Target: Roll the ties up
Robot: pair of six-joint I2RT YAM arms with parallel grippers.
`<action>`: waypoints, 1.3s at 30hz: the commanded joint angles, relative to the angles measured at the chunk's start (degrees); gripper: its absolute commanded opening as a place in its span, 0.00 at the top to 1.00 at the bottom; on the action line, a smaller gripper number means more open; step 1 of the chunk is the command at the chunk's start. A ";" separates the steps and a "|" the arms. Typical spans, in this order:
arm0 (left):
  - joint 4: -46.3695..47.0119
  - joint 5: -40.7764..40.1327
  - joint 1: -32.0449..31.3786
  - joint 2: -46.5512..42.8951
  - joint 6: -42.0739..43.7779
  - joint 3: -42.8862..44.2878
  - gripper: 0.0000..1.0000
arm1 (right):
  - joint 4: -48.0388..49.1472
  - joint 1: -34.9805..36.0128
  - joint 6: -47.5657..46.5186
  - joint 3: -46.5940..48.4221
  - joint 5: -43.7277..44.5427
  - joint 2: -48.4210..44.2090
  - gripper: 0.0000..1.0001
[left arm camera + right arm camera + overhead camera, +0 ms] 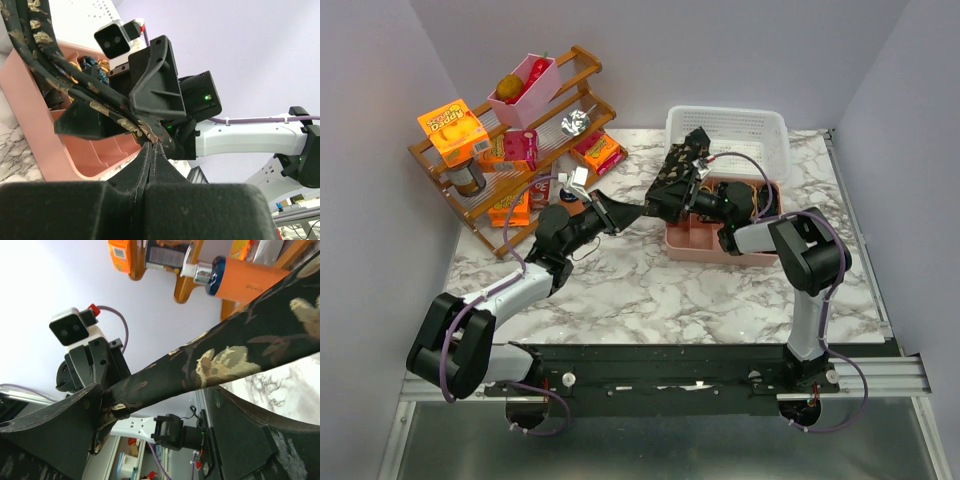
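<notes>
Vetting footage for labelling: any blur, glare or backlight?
Top external: evenly lit, sharp, soft shadows on the table. Left wrist: its shut jaws are a dark blur in front; the tie is sharp. Right wrist: backlit by the pale wall, jaws silhouetted.

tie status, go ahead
Left end effector shut on tie end. Right end effector open around tie. Close by: pink tray.

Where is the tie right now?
In the top view the tie is mid-table, one end pinched in the left gripper, running back-right past the pink tray toward the white basket.
</notes>
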 commanded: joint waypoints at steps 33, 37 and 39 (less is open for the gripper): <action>-9.87 -1.49 4.46 -6.83 5.00 -0.27 0.57 | -8.94 1.96 -7.53 3.09 5.80 -6.11 0.99; -10.67 -0.87 5.87 -5.77 5.08 2.09 0.27 | -28.32 1.70 -20.51 3.44 12.02 -13.67 0.99; -10.40 -0.69 6.05 -4.90 5.08 3.06 0.16 | -34.95 1.78 -24.76 4.14 15.54 -16.92 0.99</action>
